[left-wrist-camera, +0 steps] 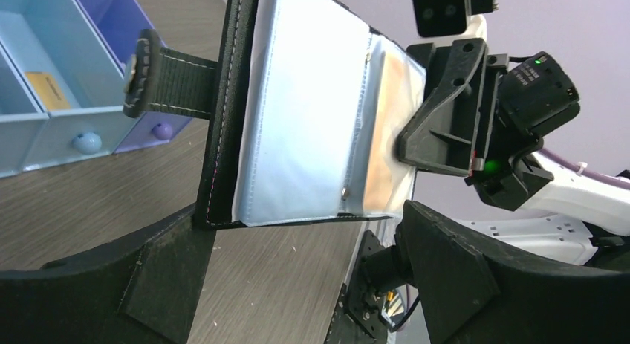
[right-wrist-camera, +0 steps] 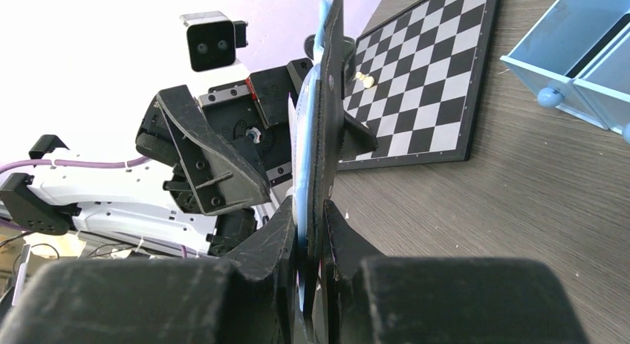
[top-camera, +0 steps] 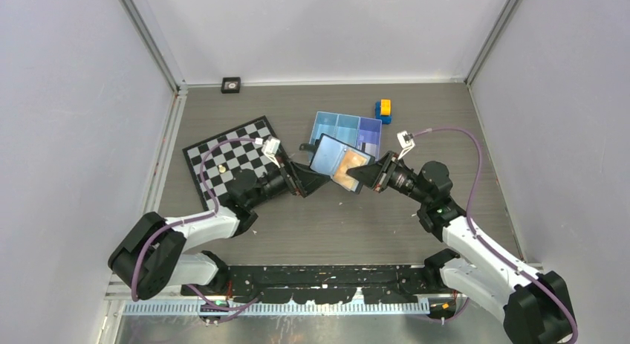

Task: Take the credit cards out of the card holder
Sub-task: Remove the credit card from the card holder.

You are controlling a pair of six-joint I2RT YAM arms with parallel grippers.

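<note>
Card holder [top-camera: 334,157] clamped edge-on by right end effector [top-camera: 369,174], steadying it; left end effector [top-camera: 310,178] gapes empty, about to grip holder's blue side.

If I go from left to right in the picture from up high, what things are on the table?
chessboard → tray → blocks. The card holder is held in the air, so I left it out.

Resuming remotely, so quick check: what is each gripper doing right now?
Left gripper: open, fingers spread wide near the card holder.
Right gripper: closed, fingers clamping the card holder's edge.
</note>
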